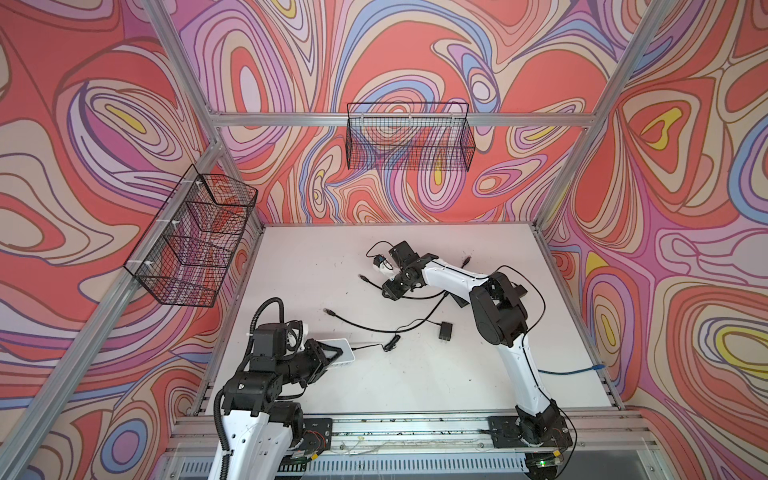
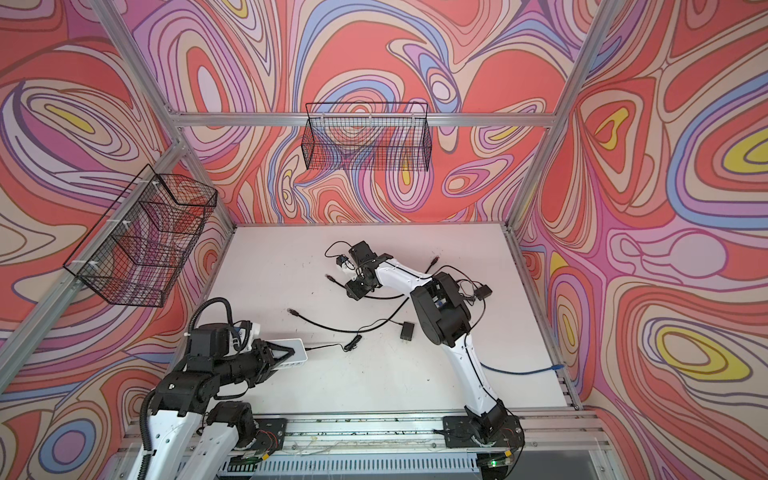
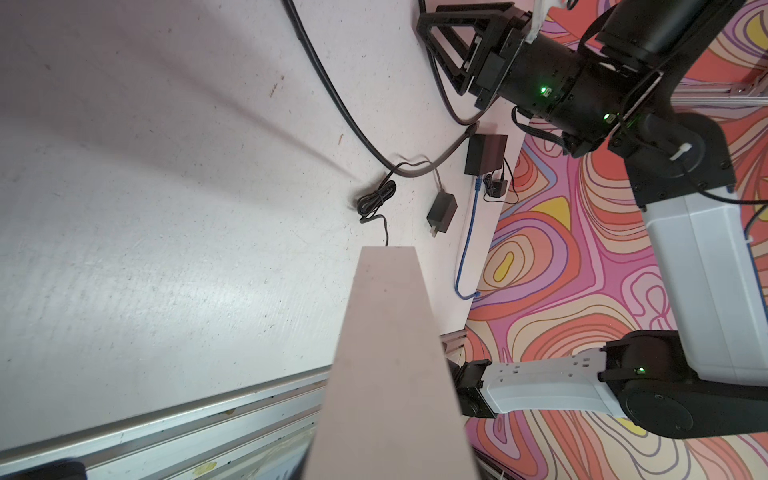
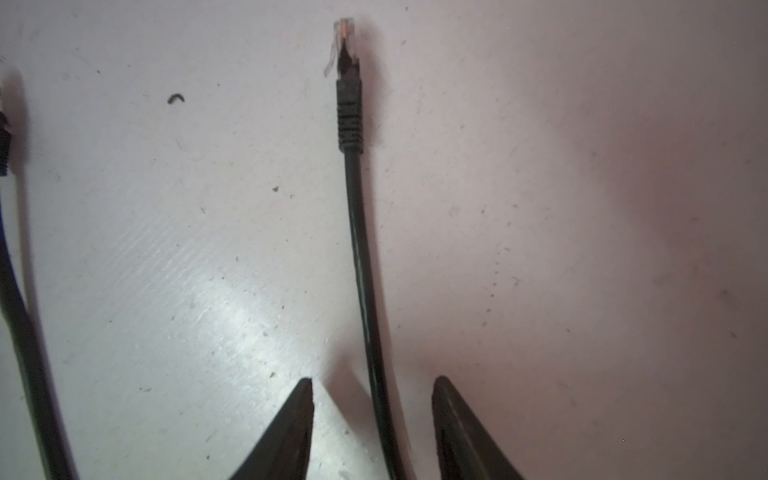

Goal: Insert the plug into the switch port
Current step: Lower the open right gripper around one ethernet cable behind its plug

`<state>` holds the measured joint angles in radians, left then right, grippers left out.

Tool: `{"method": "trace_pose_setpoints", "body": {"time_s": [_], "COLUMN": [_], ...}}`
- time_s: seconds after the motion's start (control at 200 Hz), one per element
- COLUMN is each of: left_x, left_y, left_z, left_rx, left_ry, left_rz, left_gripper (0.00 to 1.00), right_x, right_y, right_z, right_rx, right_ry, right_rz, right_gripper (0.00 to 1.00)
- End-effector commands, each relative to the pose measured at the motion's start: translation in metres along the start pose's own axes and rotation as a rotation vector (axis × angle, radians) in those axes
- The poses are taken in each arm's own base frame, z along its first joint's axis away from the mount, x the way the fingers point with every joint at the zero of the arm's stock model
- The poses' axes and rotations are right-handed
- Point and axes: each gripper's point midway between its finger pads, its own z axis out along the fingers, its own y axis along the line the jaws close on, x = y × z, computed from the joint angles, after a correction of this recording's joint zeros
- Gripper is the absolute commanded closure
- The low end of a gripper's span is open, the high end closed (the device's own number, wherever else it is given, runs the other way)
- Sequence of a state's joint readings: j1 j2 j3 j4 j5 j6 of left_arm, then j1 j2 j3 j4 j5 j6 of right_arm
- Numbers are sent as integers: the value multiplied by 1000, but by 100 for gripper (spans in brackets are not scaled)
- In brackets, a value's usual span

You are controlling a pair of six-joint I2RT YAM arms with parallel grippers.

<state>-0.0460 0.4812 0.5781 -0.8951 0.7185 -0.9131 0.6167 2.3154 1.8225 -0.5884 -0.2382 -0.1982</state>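
The white switch point(image 1: 343, 348) point(image 2: 297, 351) sits at the near left, with my left gripper point(image 1: 326, 358) shut on its end. It fills the lower middle of the left wrist view as a pale slab point(image 3: 390, 353) that hides the fingers; its ports do not show there. A black cable ends in a clear plug point(image 4: 345, 50) point(image 1: 362, 276) point(image 2: 330, 277) lying flat on the table mid-back. My right gripper point(image 4: 373, 381) point(image 1: 385, 274) is open and low over that cable point(image 4: 365, 270). The cable runs between the fingertips point(image 4: 306, 386) without touching either.
A second black cable's plug point(image 1: 328, 311) lies between the arms. A coiled thin cord point(image 1: 391, 343) runs to the switch, with a black power adapter point(image 1: 445, 332) beside it. A blue cable point(image 1: 573, 370) lies at the right edge. Wire baskets point(image 1: 409, 137) point(image 1: 195, 237) hang on the walls.
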Motion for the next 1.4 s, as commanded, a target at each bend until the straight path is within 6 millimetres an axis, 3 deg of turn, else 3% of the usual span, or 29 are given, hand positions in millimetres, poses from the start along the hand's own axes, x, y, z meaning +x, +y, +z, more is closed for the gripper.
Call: {"method": "trace_pose_setpoints", "body": {"time_s": [0.0,0.135,0.431,0.611,1.087,1.392], "left_x": [2,5,10,15,28,31], "left_y": [-3,2,4,4,11,3], "left_z": [-9,-9,-14,-19,-24,-32], "left_rx": [-1,-16,-7,-5,22,44], "left_ry": [-21,-19,-33,-38,-45,-56], "left_rz": [21,15,15,20,-2,11], "left_gripper": [88,88,88,88,87,87], "right_x": [-9,-17,-26,-32,-34,-34], "right_y": [6,26,97,123,170,169], "right_z": [0,-4,6,9,43,56], "right_rx": [10,15,-72,-143,-197,-178], "right_ry": [-10,-25,-17,-17,26,76], "right_rz": [-25,-77,-168,-173,-170,-166], "right_gripper": [50,48,48,51,53,54]}}
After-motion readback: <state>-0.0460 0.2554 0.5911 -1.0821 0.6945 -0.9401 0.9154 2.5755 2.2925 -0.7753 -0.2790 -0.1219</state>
